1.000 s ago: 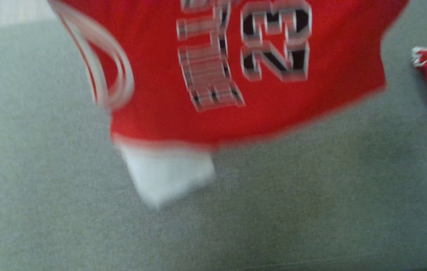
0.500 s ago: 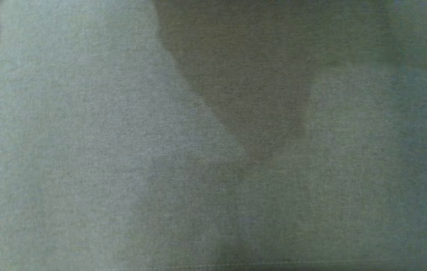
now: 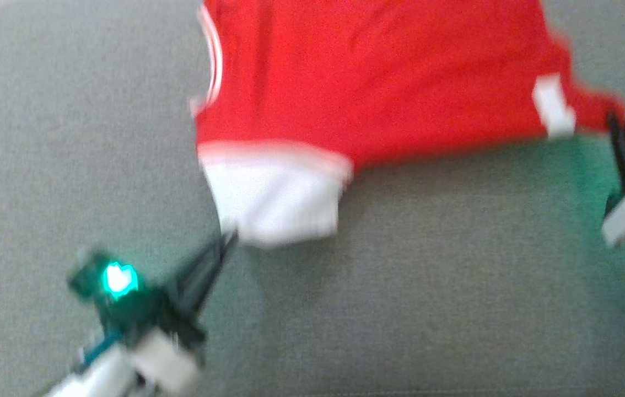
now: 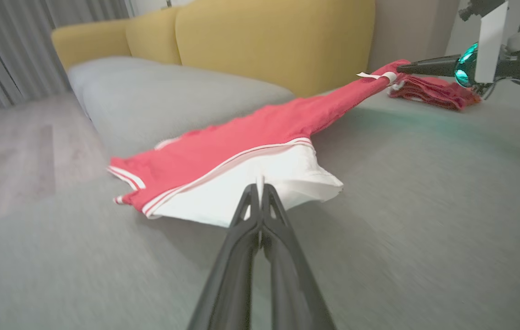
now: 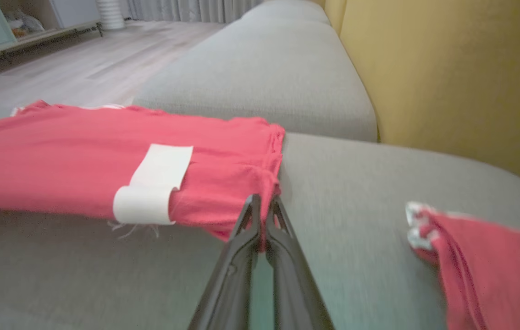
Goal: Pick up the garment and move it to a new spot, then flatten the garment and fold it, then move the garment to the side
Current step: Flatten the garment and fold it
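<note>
Red jersey (image 3: 378, 82) stretched out on the grey sofa seat (image 3: 428, 286). Left hand (image 4: 260, 189) pinched together on its white hem corner, right hand (image 5: 263, 208) pinched together on its red corner just beside the white label (image 5: 154, 183).

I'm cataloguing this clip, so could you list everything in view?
red garment: one, red with a white panel and white trim, spread on the sofa seat, stretched between both claws
white label: one, white, on the red garment near the right claw
second red cloth: one, red, bunched, lying apart on the seat at the robot's right
seat cushions: at least two, grey, under both cloths
sofa backrest: one, yellow, behind the cushions
floor: one, pale wood, beside the sofa
curtains: grey, beyond the floor
left claw: one, dark, shut on the white panel's edge
right claw: one, dark, shut on a red corner
</note>
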